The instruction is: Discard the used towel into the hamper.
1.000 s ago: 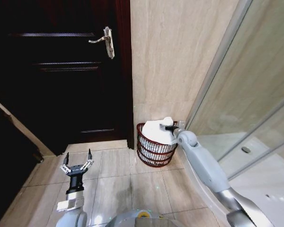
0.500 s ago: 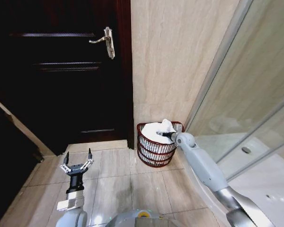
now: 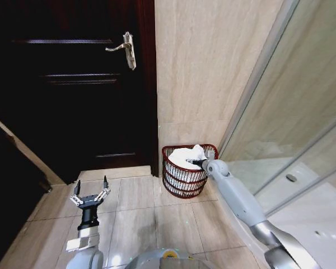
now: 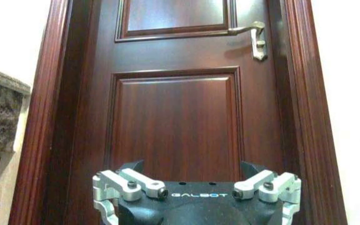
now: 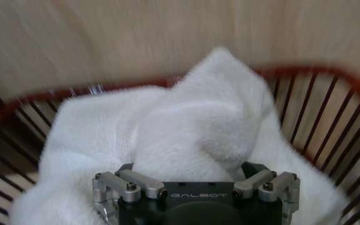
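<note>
The hamper point(image 3: 182, 185), a reddish-brown wire basket, stands on the floor against the beige wall beside the door frame. A white towel point(image 3: 185, 156) lies bunched inside it, its top peaking just above the rim. My right gripper point(image 3: 197, 162) reaches over the rim into the basket, right against the towel. In the right wrist view the towel point(image 5: 186, 126) is heaped in front of the gripper point(image 5: 196, 174) within the red bars of the hamper point(image 5: 330, 77); the finger links stand spread and the tips are buried in the cloth. My left gripper point(image 3: 91, 193) hovers open over the floor tiles at the left.
A dark wooden door point(image 3: 73, 84) with a metal handle point(image 3: 125, 49) is shut to the left of the hamper. A glass shower screen point(image 3: 291, 112) slants along the right. Beige floor tiles point(image 3: 140, 218) lie open in front of me.
The right gripper has lowered the towel from above the rim down into the hamper, and the towel now sits lower and flatter. The left arm has stayed still.
</note>
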Tool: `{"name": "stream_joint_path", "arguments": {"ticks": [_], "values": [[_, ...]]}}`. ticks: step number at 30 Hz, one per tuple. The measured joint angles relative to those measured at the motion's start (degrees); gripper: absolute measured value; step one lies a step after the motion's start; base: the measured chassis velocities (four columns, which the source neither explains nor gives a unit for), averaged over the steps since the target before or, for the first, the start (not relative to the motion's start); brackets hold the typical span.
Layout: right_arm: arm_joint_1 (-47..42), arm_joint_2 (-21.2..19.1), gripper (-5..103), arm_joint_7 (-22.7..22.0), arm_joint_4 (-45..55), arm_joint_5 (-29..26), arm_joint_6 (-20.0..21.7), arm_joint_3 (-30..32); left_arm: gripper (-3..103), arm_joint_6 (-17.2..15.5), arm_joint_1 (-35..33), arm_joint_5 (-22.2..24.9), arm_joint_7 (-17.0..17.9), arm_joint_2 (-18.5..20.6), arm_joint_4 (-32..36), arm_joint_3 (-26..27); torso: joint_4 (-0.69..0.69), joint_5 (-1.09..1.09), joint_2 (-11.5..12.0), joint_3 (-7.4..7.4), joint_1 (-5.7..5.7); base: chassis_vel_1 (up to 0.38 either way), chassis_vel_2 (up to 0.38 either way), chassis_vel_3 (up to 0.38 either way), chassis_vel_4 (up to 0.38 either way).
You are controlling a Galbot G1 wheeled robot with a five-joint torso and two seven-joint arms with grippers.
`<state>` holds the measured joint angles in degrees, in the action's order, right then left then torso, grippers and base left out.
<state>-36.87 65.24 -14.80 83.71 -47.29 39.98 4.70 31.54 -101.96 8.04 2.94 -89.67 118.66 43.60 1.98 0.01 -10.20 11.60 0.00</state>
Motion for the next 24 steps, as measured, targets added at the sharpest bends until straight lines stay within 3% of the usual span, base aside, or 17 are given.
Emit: {"name": "stream_joint_path", "arguments": {"ticks": [5, 13, 16, 17, 21, 24], "values": [[-2.2, -1.9, 100, -1.2, 8.4, 3.6, -3.2, 1.2, 100, -0.1, 0.0, 0.1, 0.0, 0.1, 0.7, 0.0, -0.01, -0.01, 0.0, 0.00, 0.00, 0.000, 0.000, 0.000, 0.000], [-6.7, -3.3, 100, -2.9, 19.5, 5.4, -7.4, 3.2, 100, -3.1, -0.9, 1.0, -1.2, 0.6, 2.7, 0.5, 0.00, 0.00, 0.0, -0.01, 0.00, 0.000, 0.000, 0.000, 0.000], [-12.5, -4.0, 100, -1.3, 24.4, 10.0, -15.8, 4.8, 100, -5.5, -2.0, 2.2, -2.3, 1.3, 3.8, 0.8, 0.00, 0.00, 0.0, -0.01, 0.00, 0.000, 0.000, 0.000, 0.000], [-12.5, -4.0, 100, -1.3, 24.4, 10.0, -15.8, 4.8, 100, -5.5, -2.0, 2.2, -2.3, 1.3, 3.8, 0.8, 0.00, 0.00, 0.0, -0.01, 0.00, 0.000, 0.000, 0.000, 0.000], [-20.7, -3.4, 100, 1.4, 27.5, 18.4, -27.5, 8.5, 100, -8.4, -2.4, 6.1, -2.8, 2.8, 4.8, 0.7, 0.00, 0.00, 0.0, -0.02, 0.00, 0.000, 0.000, 0.000, 0.000], [-23.9, -2.5, 100, 2.1, 29.3, 19.4, -29.4, 11.2, 100, -9.6, -2.4, 7.8, -2.8, 3.6, 5.4, 0.5, 0.00, 0.00, 0.0, -0.02, 0.00, 0.000, 0.000, 0.000, 0.000]]}}
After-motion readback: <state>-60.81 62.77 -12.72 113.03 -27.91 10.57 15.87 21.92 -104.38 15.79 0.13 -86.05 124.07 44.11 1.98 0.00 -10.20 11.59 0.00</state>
